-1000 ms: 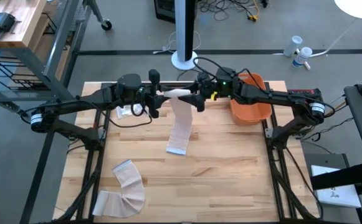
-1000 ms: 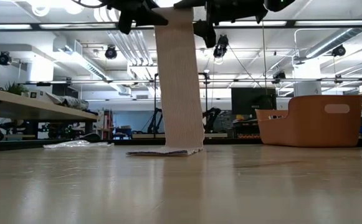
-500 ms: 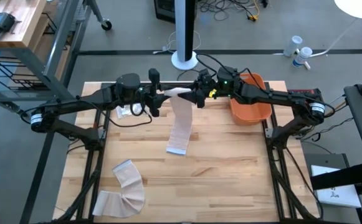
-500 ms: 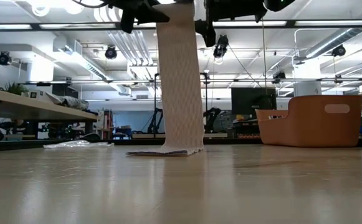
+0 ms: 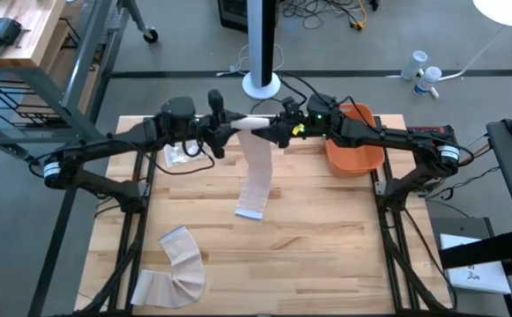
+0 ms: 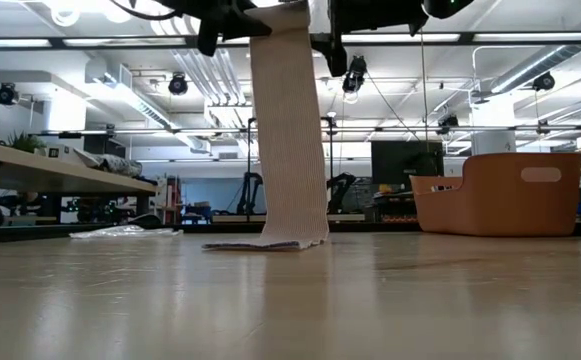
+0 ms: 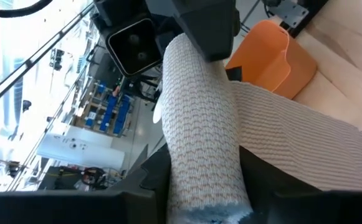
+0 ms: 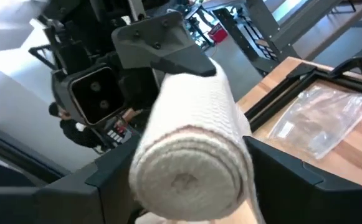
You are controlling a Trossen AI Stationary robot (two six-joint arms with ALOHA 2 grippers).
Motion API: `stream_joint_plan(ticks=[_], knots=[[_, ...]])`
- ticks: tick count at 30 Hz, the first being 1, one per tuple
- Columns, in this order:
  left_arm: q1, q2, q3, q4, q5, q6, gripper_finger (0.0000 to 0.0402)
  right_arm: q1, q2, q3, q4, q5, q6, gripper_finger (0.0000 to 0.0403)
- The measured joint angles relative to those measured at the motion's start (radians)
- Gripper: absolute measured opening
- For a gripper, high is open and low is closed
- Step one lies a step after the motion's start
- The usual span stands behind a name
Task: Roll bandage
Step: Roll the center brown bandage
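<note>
Checked the edges first: found loads of bare worktop (image 5: 326, 255) from the middle out toward 5 and 6 o'clock. Noticed an orange bin (image 5: 362, 161) parked by the edge at about 2 o'clock, close beside the right arm. Spotted a spare bandage strip (image 5: 178, 264) curled up near the 7 o'clock corner, well apart from the action, and a small plastic packet (image 5: 180, 157) at roughly 10 o'clock, just under the left arm. Saw open air all round in the low view, since both hands sat high above the wood.

Found the bandage roll (image 5: 252, 122) held up off the worktop at around 12 o'clock, lying sideways between the two hands. Caught the left hand (image 5: 226, 129) clamped partway shut on the roll's 9 o'clock end, fingers (image 7: 268, 180) pressed against both sides of it in the wrist view. Caught the right hand (image 5: 278, 132) on the 3 o'clock end, jaws wider but closed around the roll, with the round end face right between its fingers (image 8: 293, 174).

Watched the loose tail (image 6: 288, 130) drop straight down from the roll to the worktop, with its last bit lying flat on the wood near the centre, toward 6 o'clock from the hands.
</note>
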Motion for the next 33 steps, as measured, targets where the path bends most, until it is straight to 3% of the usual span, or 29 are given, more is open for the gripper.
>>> stream_joint_plan(ticks=[15,21,33], knots=[[0.008,0.000,-0.009,0.013,0.020,0.042,0.0119,-0.003,0.002,0.001,0.010,0.051,0.181,0.0288],[0.008,0.000,-0.010,0.013,0.020,0.044,0.0112,-0.003,0.002,0.001,0.059,0.077,0.094,0.0285],[0.010,0.007,-0.011,0.025,0.005,0.041,0.0111,0.008,0.002,0.001,0.072,0.075,0.114,0.0267]])
